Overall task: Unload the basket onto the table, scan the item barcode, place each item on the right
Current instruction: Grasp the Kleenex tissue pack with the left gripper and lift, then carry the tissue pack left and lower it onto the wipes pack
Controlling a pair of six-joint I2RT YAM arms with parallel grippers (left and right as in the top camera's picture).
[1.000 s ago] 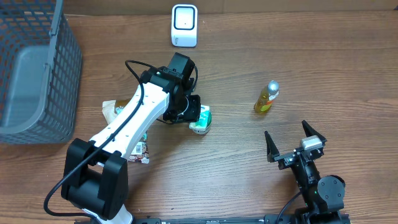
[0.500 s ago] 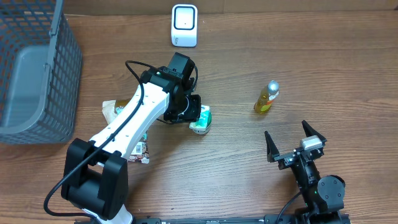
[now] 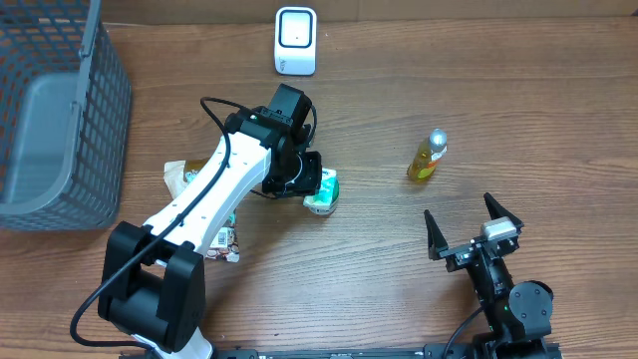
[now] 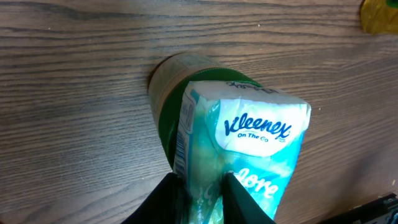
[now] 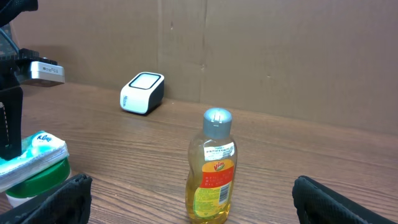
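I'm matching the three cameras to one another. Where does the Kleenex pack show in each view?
Overhead: the Kleenex pack sits just left of centre, at the left arm's tip.
Left wrist: it fills the lower middle.
Right wrist: it is at the left edge.
Shared landmark: the green-lidded tub right under it.

A grey mesh basket [image 3: 108, 110] stands at the wooden table's [image 3: 538, 90] left edge. A yellow Vim bottle [image 5: 211, 168] with a silver cap stands upright right of centre. Snack packets [image 3: 182, 178] lie flat near a green-lidded tub [image 5: 38, 178]. A cardboard wall [image 5: 280, 56] rises behind.
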